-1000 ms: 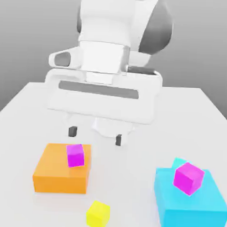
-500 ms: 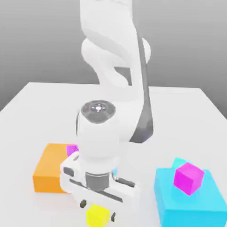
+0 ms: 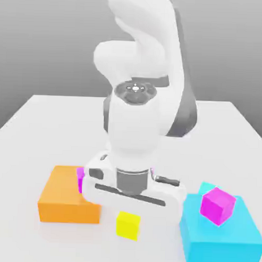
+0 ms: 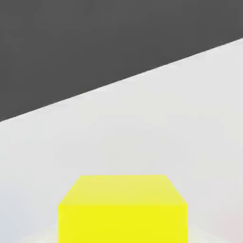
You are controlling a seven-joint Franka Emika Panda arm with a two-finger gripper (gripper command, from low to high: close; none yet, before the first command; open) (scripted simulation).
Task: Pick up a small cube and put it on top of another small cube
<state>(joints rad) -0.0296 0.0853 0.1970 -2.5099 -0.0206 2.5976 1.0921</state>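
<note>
Your tool [image 3: 128, 214] has just clamped shut on the small cube [image 3: 127, 225], low in the frame; it can now go onto a magenta cube [image 3: 217, 206].

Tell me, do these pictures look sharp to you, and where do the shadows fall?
In the exterior view the light is soft and even; faint, blurry shadows lie on the white table under the orange block and the yellow cube, and the edges look slightly smeared. In the hand view the yellow cube has a paler top than front, with no glare, against the pale white table.
</note>
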